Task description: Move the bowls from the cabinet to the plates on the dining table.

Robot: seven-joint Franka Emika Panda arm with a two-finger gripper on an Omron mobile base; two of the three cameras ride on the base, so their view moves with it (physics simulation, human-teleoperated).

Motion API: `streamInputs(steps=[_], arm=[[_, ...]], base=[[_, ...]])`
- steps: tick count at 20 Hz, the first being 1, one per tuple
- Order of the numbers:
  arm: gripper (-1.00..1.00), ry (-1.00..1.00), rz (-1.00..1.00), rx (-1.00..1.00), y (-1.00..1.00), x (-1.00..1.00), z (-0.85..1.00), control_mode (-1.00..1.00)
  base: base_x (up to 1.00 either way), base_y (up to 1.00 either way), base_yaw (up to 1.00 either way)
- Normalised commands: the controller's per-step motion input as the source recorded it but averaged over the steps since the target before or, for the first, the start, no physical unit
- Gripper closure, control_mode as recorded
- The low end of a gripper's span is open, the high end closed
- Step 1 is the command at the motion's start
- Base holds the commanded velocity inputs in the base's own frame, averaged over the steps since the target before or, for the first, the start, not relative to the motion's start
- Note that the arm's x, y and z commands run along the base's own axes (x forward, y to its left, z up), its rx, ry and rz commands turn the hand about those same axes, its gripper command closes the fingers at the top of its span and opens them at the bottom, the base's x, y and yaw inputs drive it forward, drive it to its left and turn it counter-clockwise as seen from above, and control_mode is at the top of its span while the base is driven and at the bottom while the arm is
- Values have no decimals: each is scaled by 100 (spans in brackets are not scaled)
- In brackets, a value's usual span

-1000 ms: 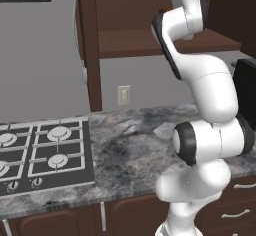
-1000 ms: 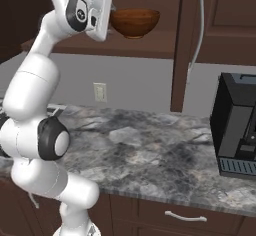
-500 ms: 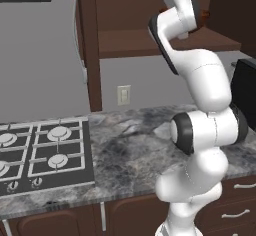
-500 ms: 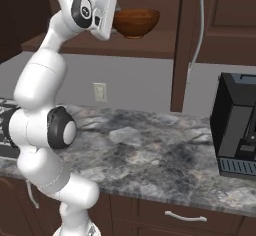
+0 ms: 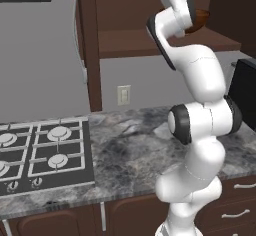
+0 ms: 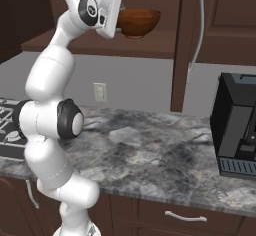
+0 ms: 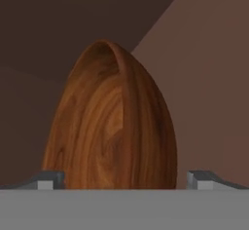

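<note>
Wooden bowl (image 7: 112,122), on cabinet (image 6: 150,42) shelf: sits between our wide-open fingers (image 7: 48,179), ungripped. We should centre it, then close squarely on its rim.

Showing one wooden bowl (image 6: 139,22) on the one shelf (image 6: 95,42) of one open cabinet (image 5: 150,10), plus one arm (image 6: 52,110) and one gripper (image 7: 126,178). Also counting one stone counter (image 6: 150,155), one hob (image 5: 35,155) carrying four burners, one wall socket (image 5: 123,95), one black machine (image 6: 237,125) and two drawer handles (image 5: 240,213).
</note>
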Motion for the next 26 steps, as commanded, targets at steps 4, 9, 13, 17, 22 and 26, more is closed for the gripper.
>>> streamInputs(steps=[4,9,13,17,22,26], arm=[[100,0,-1,0,-2,31,-2,-100],[100,1,-1,5,-16,2,-3,-100],[100,-2,-3,2,-2,-31,-6,-100],[100,-8,-1,0,19,-51,-1,-100],[100,-2,-1,0,28,-59,0,-100],[100,-2,0,2,16,-62,0,-100]], base=[[0,0,0],[0,0,0],[0,0,0],[0,0,0],[0,0,0],[0,0,0]])
